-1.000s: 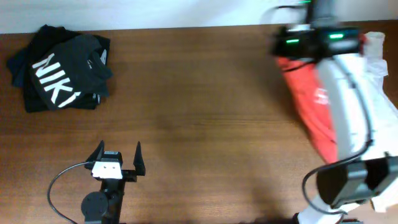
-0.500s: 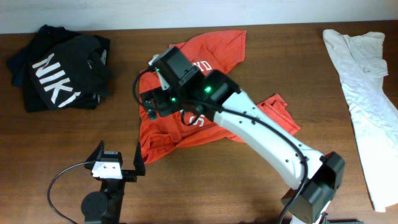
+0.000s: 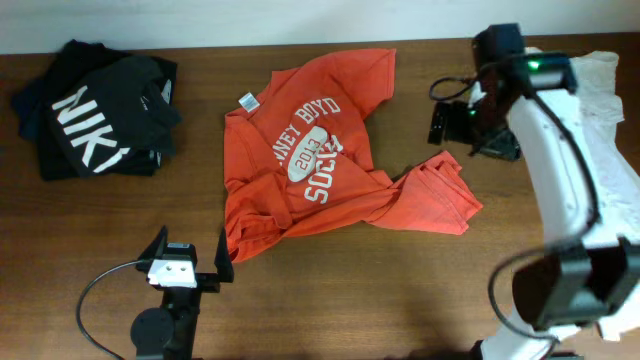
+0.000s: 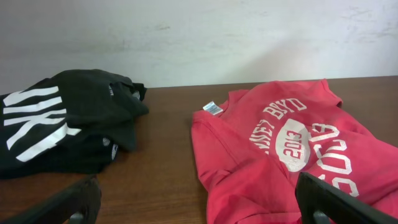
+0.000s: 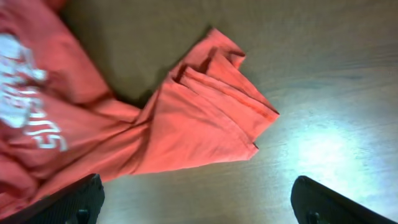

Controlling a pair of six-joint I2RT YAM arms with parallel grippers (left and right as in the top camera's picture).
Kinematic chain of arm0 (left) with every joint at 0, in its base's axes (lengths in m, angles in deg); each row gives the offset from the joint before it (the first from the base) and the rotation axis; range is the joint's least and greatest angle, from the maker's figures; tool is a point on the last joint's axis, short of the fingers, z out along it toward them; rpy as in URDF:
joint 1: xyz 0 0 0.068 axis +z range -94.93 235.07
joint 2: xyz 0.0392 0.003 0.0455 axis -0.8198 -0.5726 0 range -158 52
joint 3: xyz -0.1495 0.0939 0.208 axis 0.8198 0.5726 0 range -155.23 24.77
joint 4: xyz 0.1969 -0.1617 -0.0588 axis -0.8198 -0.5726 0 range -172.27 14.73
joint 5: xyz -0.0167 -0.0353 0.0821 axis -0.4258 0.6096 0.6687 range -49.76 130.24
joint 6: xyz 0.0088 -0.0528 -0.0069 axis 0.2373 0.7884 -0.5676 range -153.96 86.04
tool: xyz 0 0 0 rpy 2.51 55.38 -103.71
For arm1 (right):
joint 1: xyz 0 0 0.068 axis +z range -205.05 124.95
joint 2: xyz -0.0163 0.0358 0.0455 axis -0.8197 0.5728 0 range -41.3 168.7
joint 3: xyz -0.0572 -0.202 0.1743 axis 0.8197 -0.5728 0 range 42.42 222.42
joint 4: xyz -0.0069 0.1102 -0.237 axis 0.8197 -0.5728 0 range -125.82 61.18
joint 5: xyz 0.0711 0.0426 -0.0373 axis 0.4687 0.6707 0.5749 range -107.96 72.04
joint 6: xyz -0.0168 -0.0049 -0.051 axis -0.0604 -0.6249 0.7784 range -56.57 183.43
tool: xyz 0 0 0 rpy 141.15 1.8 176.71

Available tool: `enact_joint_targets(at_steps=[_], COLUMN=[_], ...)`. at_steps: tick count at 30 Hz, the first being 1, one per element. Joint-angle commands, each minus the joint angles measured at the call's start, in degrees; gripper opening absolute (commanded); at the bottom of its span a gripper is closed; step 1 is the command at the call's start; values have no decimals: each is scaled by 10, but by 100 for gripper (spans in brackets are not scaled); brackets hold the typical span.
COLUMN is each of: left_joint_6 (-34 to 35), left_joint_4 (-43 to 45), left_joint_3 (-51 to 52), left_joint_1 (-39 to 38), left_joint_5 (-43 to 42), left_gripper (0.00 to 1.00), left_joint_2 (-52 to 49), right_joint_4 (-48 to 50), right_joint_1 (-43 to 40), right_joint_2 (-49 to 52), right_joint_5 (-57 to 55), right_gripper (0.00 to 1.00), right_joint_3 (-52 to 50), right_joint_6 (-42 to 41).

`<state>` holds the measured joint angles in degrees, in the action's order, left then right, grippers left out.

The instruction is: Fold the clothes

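Observation:
The red-orange T-shirt (image 3: 310, 165) lies crumpled, chest lettering up, in the middle of the table, with a bunched part trailing right (image 3: 440, 195). My right gripper (image 3: 468, 130) hovers open above bare wood just up and right of that part, holding nothing. In the right wrist view the bunched cloth (image 5: 199, 118) lies ahead of the open right gripper (image 5: 199, 202), apart from it. My left gripper (image 3: 190, 250) stands open near the front edge, just left of the shirt's lower corner. The left wrist view shows the shirt (image 4: 292, 149) ahead of and to the right of the left gripper (image 4: 199, 205).
A folded black shirt with large white letters (image 3: 95, 110) sits at the back left, also in the left wrist view (image 4: 62, 118). A white garment (image 3: 595, 120) lies along the right side, partly under my right arm. Bare brown table (image 3: 330, 300) runs along the front.
The right arm carried the red-orange shirt from the right side to the middle, let it go, and swung back to the right, open. The left arm has not moved.

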<state>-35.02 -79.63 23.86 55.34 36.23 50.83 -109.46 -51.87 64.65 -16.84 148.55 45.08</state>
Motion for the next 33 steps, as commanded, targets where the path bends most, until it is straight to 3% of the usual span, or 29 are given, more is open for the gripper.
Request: enact_joint_targets(at_steps=[1,3,10,13,17,19,20,25,26,27,29,30,33], left_joint_6=[4,4,4,4,4,4,4,4,4,4,4,4,4], left_joint_4=[0,0,0,0,0,0,0,0,0,0,0,0,0], left_joint_3=[4,4,4,4,4,4,4,4,4,4,4,4,4], left_joint_1=[-3,-3,-3,-3,-3,-3,-3,-3,-3,-3,-3,-3,-3], left_joint_5=[4,4,4,4,4,4,4,4,4,4,4,4,4], left_gripper=[99,99,99,99,99,99,99,99,99,99,99,99,99], left_joint_2=[4,4,4,4,4,4,4,4,4,4,4,4,4], right_joint_4=[29,66,137,159,166,166,164,124,118,113,115,121,123], right_joint_1=[14,33,94,96,95,95,95,95,96,96,96,96,96], right_joint_2=[51,93,236,256,256,256,256,232,230,230,230,230,230], right_joint_5=[64,64,64,62,57,55,51,48,54,73,115,124,124], right_gripper=[94,85,89,86,48,23,4,4,20,52,79,86,86], right_joint_3=[-9,-9,-9,-9,-9,-9,-9,1,1,1,0,0,0], right_joint_6=[60,59,58,54,52,43,23,5,5,12,31,31,31])
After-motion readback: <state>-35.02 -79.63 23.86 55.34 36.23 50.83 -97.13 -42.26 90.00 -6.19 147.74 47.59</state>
